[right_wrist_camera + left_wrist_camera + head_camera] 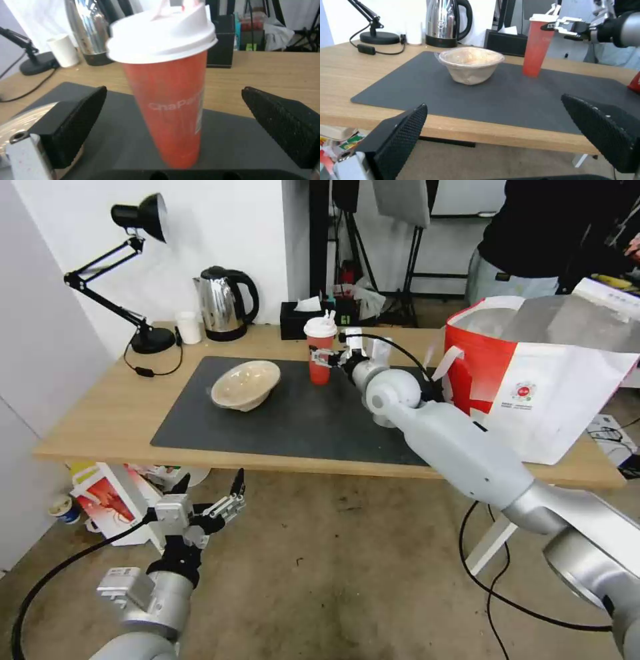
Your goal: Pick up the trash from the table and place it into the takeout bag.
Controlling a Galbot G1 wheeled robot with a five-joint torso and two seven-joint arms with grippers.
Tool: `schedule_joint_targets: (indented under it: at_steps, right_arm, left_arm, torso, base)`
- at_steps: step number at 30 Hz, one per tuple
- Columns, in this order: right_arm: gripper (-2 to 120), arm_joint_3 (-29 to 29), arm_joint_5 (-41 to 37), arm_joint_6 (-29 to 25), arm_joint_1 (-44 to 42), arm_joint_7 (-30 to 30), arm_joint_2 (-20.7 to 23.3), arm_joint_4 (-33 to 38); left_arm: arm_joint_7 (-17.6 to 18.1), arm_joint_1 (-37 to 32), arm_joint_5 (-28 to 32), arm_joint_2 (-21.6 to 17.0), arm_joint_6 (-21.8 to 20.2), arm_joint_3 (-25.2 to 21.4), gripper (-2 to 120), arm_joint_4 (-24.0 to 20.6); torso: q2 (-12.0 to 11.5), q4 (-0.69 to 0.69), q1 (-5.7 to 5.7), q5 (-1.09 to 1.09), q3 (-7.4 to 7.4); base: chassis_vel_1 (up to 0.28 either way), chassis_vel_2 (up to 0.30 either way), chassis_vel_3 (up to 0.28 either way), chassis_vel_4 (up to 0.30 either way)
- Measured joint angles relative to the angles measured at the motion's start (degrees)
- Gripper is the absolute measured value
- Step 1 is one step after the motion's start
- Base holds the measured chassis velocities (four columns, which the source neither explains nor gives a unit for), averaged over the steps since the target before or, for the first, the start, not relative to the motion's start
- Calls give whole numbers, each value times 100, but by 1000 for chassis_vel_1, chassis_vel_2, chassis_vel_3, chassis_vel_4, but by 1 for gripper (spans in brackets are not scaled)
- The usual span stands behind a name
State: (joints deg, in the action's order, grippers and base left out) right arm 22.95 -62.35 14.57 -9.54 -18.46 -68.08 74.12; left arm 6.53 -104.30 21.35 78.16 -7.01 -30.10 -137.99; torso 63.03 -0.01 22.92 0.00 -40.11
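Note:
A red lidded drink cup (321,350) stands on the dark grey mat (287,420) near the table's (100,413) back edge. My right gripper (327,357) is open at the cup's upper half; in the right wrist view the cup (170,100) sits between the spread fingers (83,117) without touching them. A shallow beige bowl (245,385) rests on the mat to the cup's left. The takeout bag (547,380) stands open at the table's right end. My left gripper (210,493) hangs open in front of the table, higher than its top, facing the bowl (470,63).
Along the back of the table stand a black desk lamp (137,273), a steel kettle (223,303), a small white cup (189,327) and a black tissue box (300,319). A smaller bag (110,497) lies on the floor under the table's left end. A person (533,240) stands behind the takeout bag.

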Motion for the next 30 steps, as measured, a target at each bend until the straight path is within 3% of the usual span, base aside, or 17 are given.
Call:
schedule_joint_targets:
  at_steps: [7, 30]
  right_arm:
    - [100, -14, 168, -8, 158, 131, -324, -654]
    - [100, 28, 219, 90, 298, 231, -634, -985]
  left_arm:
    - [-1, -3, 0, -2, -2, 20, 100, -7]
    - [-4, 24, -3, 14, 1, 60, 100, -7]
  torso:
    - [0, 1, 0, 0, 0]
    - [0, 1, 0, 0, 0]
  base:
    - [0, 0, 0, 0]
    - [0, 0, 0, 0]
